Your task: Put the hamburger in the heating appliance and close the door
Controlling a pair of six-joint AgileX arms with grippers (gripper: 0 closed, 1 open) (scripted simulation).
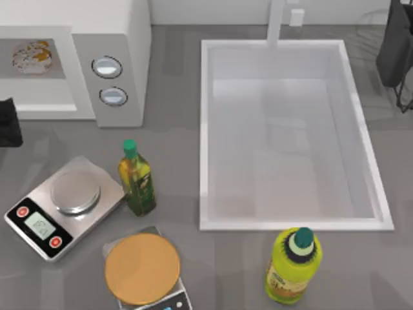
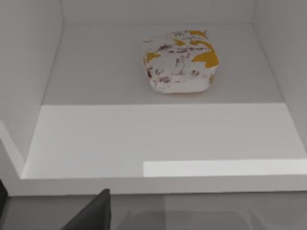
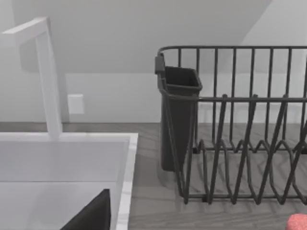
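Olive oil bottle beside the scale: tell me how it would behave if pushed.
The olive oil bottle stands upright, tall and narrow, so a shove near its green cap would probably tip it. Its smooth, glossy sides look slippery. If toppled, it might hit the kitchen scale next to it.

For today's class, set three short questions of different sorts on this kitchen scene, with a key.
1. True or false: the hamburger lies inside the microwave.
2. What stands nearest the green-capped oil bottle? A the sink; B the silver scales; C the yellow-green bottle.
3. Fill in: the tan-orange disc rests on a second set of ____.

Key: 1 true. 2 B. 3 scales. The left gripper is at the top view's left edge, in front of the microwave's cavity; the right arm is parked by the dish rack.
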